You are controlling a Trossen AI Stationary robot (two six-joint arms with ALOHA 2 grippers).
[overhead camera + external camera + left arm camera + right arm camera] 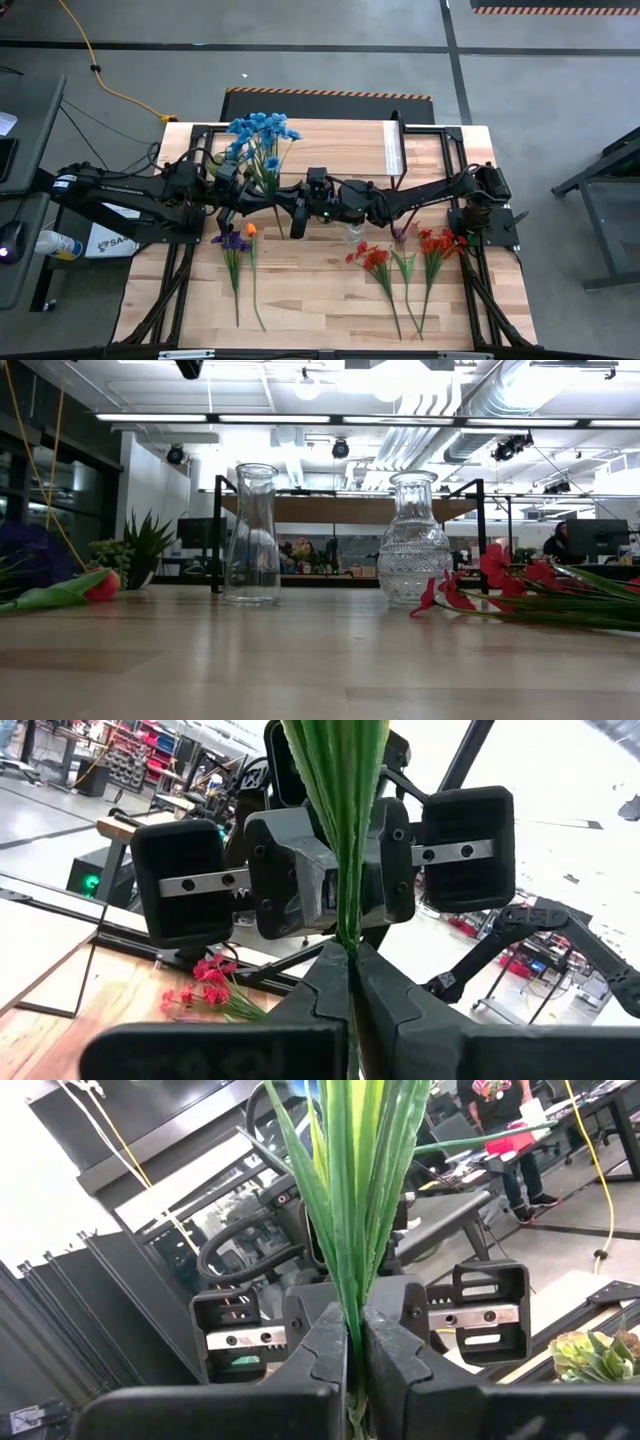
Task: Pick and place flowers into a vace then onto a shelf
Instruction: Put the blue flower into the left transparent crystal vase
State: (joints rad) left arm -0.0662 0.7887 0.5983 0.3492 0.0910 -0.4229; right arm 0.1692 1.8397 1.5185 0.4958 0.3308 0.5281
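- Wooden surface [320,300] carries loose flowers – red stems [378,262] near the right side, a purple and orange pair [236,240] to the left.
- Left gripper [350,955] and right gripper [352,1325] meet mid-surface, each with jaws clamped on the blue flower bunch [262,140] – probably a handover.
- Two glass vases [252,535] stand empty.
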